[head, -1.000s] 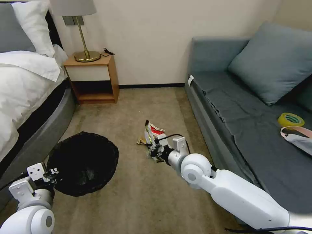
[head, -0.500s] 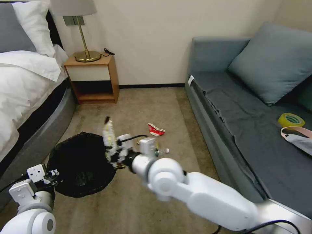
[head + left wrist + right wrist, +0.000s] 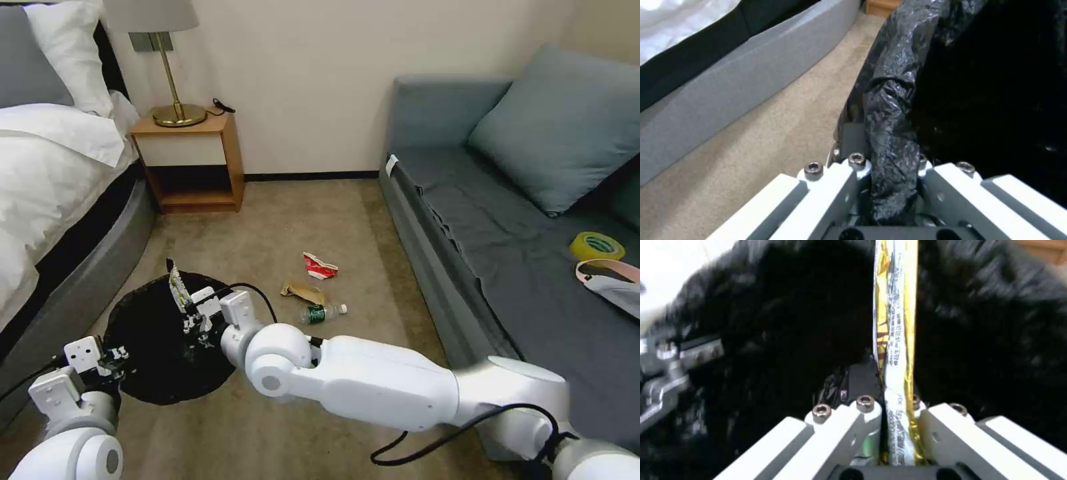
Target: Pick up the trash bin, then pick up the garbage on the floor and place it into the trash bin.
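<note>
The trash bin (image 3: 157, 353), lined with a crinkly black bag, hangs low at the left over the carpet. My left gripper (image 3: 112, 353) is shut on its near rim; the left wrist view shows the bag fold (image 3: 891, 133) pinched between the fingers. My right gripper (image 3: 190, 319) is over the bin's mouth, shut on a yellow-gold snack wrapper (image 3: 175, 285) that stands upright. In the right wrist view the wrapper (image 3: 896, 323) rises from the jaws against the black bag (image 3: 773, 323). A red-and-white carton (image 3: 319, 267), brown paper (image 3: 301, 291) and a small bottle (image 3: 322, 312) lie on the floor.
A bed (image 3: 60, 220) runs along the left, with a wooden nightstand (image 3: 190, 160) and lamp (image 3: 175, 100) behind the bin. A grey sofa (image 3: 507, 253) fills the right side, with a tape roll (image 3: 597, 245) on it. Carpet lies between them.
My right arm has swung left, carrying the wrapper from the litter pile to above the bin's opening. The left gripper has kept its hold on the bin rim.
</note>
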Controlling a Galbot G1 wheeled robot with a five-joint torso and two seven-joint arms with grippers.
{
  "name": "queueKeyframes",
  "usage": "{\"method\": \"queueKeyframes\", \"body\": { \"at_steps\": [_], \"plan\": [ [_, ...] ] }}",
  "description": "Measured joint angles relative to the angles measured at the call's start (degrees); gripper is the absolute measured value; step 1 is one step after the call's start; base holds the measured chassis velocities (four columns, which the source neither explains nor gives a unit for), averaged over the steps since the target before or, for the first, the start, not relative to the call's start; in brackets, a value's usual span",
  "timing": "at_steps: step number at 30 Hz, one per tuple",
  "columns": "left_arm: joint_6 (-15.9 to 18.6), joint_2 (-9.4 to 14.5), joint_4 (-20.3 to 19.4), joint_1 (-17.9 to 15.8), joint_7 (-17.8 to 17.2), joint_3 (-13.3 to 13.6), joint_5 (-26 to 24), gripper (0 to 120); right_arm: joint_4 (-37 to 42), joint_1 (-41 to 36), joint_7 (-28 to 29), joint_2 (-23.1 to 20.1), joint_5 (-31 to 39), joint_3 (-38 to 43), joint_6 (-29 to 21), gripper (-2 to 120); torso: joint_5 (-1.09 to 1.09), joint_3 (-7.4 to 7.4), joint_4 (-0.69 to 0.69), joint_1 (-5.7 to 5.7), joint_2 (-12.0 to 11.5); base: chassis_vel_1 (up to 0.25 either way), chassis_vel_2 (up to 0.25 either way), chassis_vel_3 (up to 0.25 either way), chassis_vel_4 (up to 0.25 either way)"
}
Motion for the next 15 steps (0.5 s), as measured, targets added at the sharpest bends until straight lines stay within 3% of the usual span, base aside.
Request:
{"method": "queueKeyframes", "body": {
  "at_steps": [9,15],
  "plan": [
    [-0.02,0.16,0.75,-0.45,0.08,-0.08,0.02,1,0.03,-0.56,-0.70,-0.17,-1.30,-1.90,-0.37,0,0.00,0.00,0.00,0.00,0.00,0.000,0.000,0.000,0.000],
    [-0.09,0.12,0.94,-0.44,0.13,-0.02,0.11,1,-0.64,-0.86,-1.01,0.27,-2.68,-1.91,-0.34,20,0.00,0.00,0.00,0.00,0.00,0.000,0.000,0.000,0.000]
  ]
}}
